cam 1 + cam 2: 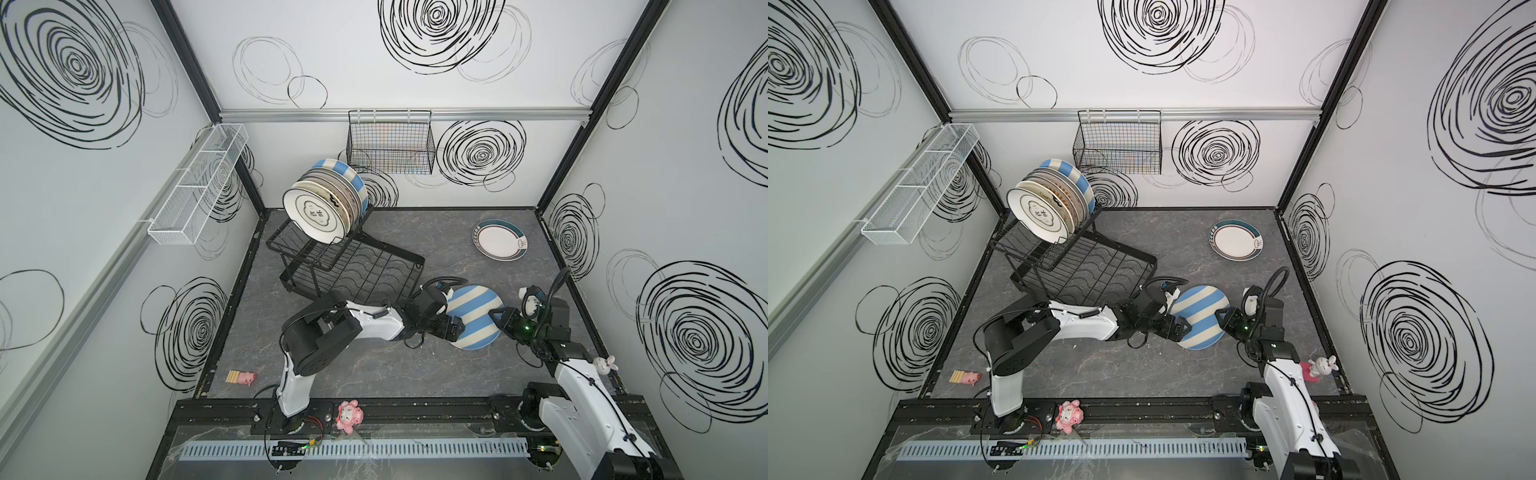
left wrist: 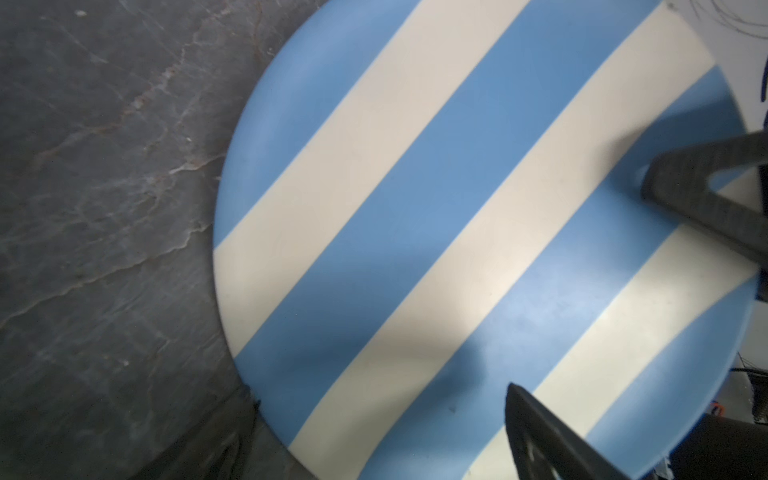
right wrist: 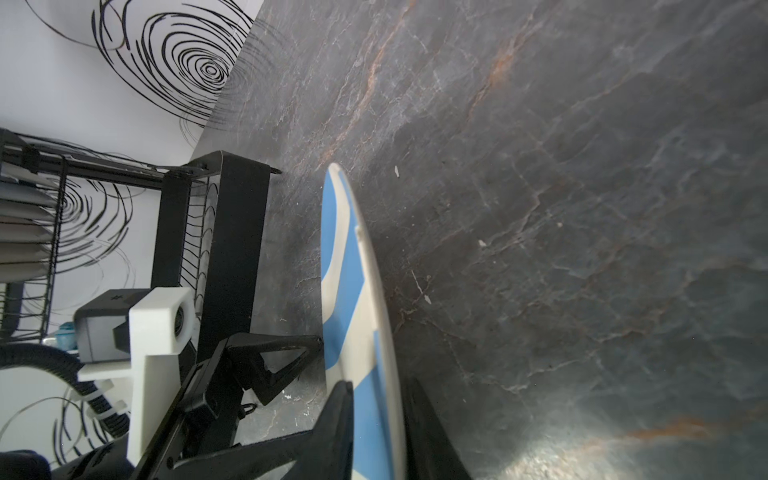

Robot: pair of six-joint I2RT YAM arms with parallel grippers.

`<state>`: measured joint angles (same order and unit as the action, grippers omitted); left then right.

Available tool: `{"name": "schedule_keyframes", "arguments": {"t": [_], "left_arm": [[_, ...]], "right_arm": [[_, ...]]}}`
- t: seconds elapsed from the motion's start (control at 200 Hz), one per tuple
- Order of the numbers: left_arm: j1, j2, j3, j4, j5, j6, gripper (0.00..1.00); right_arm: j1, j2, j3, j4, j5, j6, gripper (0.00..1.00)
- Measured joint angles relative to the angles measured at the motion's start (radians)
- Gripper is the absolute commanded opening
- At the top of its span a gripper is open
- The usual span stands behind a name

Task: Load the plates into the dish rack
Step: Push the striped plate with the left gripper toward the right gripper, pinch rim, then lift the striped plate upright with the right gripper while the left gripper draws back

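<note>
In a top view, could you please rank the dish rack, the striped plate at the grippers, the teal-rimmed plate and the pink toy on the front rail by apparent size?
1. dish rack
2-3. striped plate and teal-rimmed plate: near alike; striped one nearer the camera, partly covered, so unranked
4. pink toy

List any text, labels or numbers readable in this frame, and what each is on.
front plate in the dish rack: dark characters in a scalloped frame, too blurred to read.
teal-rimmed plate: small rim mark, too small to tell.
striped plate: no text.
Nothing is legible anywhere.
</note>
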<state>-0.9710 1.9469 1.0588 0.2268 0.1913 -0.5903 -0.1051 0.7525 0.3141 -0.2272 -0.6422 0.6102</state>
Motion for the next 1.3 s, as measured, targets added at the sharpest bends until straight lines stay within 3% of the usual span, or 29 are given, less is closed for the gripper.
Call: {"name": "schedule_keyframes", "arguments": {"t": [0.29, 0.53, 0.735, 0.87, 1.086, 1.301], "left_arm": [[-0.002, -0.079, 0.000, -0.039, 0.000, -0.003, 0.96], [0.012, -0.257, -0.012, -0.128, -0.007, -0.003, 0.96], [0.060, -0.536, -0.063, -0.259, -0.033, 0.007, 0.96], [0.173, -0.758, -0.112, -0.385, -0.048, 0.007, 0.96], [0.356, -1.008, -0.095, -0.636, -0.103, 0.036, 0.96], [0.671, -1.117, -0.026, -0.858, -0.088, 0.109, 0.96]], "right_arm": [[0.000, -0.005, 0.077, -0.090, 0.029, -0.047, 0.00], [0.000, 0.012, 0.259, -0.157, 0.060, -0.124, 0.00], [0.005, 0.059, 0.438, -0.155, 0.047, -0.187, 0.00], [0.083, 0.051, 0.489, -0.058, 0.057, -0.183, 0.00], [0.395, 0.169, 0.683, 0.053, 0.173, -0.213, 0.00], [0.642, 0.361, 0.933, 0.123, 0.286, -0.329, 0.00]]}}
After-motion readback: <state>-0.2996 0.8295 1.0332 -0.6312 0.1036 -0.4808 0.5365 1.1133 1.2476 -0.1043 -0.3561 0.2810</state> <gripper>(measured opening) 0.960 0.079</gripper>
